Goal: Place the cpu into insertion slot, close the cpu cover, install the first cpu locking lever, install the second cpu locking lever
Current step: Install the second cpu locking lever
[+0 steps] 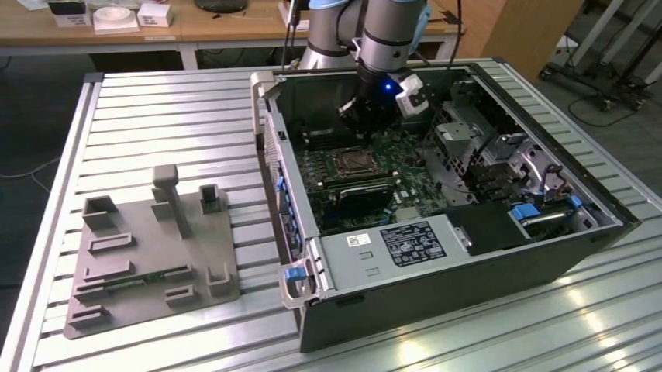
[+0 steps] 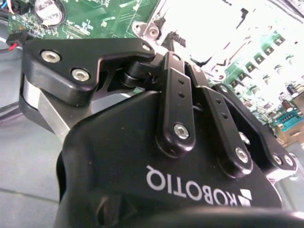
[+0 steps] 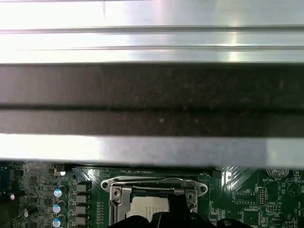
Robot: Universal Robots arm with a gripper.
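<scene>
**Gripper low inside case, above the socket**

Exterior view. 1 open computer case (image 1: 435, 232) lies on a slatted metal table (image 1: 155, 116). The arm (image 1: 388, 31) reaches down into the case from the far side. Its gripper (image 1: 364, 118) hangs over the green board (image 1: 414, 167), just beyond the slot (image 1: 353, 163), a square socket ringed in silver metal. The cover (image 1: 353, 155) appears to lie flat on the socket; whether the cpu sits inside cannot be told from here. 1 grey box with a white label (image 1: 414, 242) sits at the near end of the case. 1 grey fixture plate (image 1: 145, 256) with upright blocks lies on the table, well apart from the case, toward the exterior view's left. A wooden desk (image 1: 207, 23) stands beyond the table.

Second wrist view. The gripper's black body and linkage bars fill the foreground; the fingers (image 2: 173, 40) come together to a narrow point over a bright silver area. They look clenched or nearly so, and no held item can be made out.

First wrist view. The case wall (image 3: 152, 99) crosses the frame as a dark band with table slats beyond. Below it the slot (image 3: 149, 204) shows, with a silver frame, the cover (image 3: 152, 183), and 1 wire lever (image 3: 161, 179) running along its edge. A pale square, seemingly the cpu (image 3: 145, 206), lies within the frame. The dark fingertips (image 3: 178, 204) stand just over the socket's near edge.
</scene>
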